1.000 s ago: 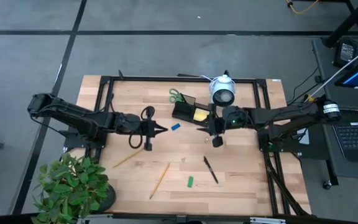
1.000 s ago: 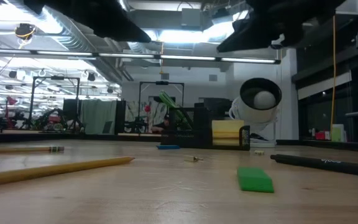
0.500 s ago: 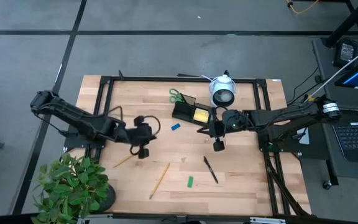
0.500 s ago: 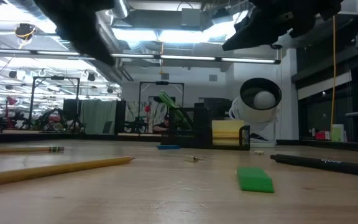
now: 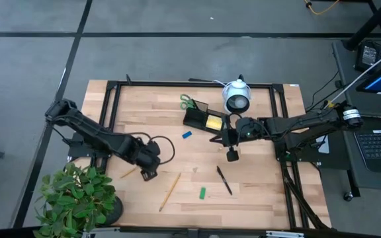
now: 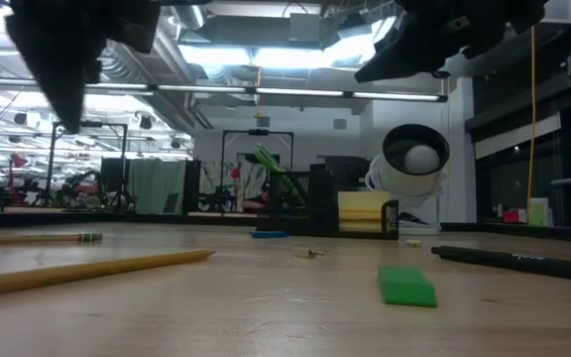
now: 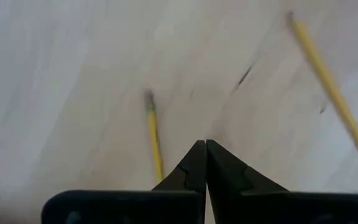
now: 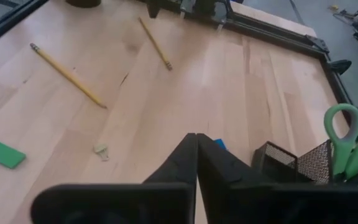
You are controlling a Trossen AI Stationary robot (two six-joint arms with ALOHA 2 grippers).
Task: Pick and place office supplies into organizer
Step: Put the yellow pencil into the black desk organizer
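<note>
Altogether, two pencils (image 5: 169, 190) (image 5: 128, 172), one pen (image 5: 224, 180), one green piece (image 5: 203, 193), one blue piece lie loose.

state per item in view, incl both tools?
left tool: shut, empty, over a pencil
right tool: shut, empty, beside the organizer
scissors: standing in organizer
sticky-note pad: in organizer
second pencil, pen, green piece, blue piece: lying loose on the table
</note>
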